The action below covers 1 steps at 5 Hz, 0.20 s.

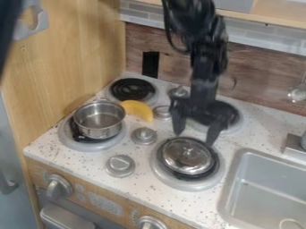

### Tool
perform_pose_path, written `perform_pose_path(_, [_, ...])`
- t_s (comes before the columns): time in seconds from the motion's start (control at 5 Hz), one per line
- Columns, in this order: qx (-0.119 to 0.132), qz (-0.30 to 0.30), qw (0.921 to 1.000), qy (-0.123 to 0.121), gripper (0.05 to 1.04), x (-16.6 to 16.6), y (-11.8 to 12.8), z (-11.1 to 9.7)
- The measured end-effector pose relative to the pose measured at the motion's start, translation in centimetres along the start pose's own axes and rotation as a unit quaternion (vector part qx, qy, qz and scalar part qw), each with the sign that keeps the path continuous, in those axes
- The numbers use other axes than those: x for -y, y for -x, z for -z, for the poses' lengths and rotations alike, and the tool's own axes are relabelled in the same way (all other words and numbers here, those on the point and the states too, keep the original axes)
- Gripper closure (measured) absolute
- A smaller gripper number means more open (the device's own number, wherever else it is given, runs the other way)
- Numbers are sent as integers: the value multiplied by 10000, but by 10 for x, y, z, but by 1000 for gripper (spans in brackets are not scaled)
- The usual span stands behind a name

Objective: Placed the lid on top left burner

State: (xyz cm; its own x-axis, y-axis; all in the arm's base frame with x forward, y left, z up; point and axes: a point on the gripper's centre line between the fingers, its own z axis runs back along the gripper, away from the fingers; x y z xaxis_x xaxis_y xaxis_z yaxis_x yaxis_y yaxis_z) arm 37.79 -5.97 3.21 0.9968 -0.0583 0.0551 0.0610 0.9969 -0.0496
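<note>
- Hanging down from the top edge, the black arm holds its gripper [196, 133] just above and behind the lid, at its rear rim; whether a fingertip touches the lid I cannot tell.
- The gripper's two fingers stand spread apart, clasping nothing.
- The lid [186, 156], shiny metal with a small raised handle, lies flat on the near right burner [160, 176], whose black coil shows around it.
- Left of the lid and a little behind it, an open metal pot [99, 120] sits on the near left burner [71, 142].
- Between that pot and the back of the stove, to the lid's rear left, a yellow curved piece [137, 110] lies on the speckled counter [138, 188].
- Farther to the lid's rear left is the far left burner [133, 89] with its black coil; behind the lid, partly hidden by the gripper, is the far right burner [238, 124].
- Two round metal knobs stand left of the lid, one nearer the front [120, 166], one farther back [144, 135].
- Right of the lid, the grey sink [238, 172] is set into the counter.
- Well behind the lid and to the left, a black rectangle [150, 65] is on the wood-patterned wall [254, 69].
</note>
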Motion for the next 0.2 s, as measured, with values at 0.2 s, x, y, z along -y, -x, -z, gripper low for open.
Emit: perform_pose_path(0.2, [131, -112, 9998, 53, 80, -3, 3, -18])
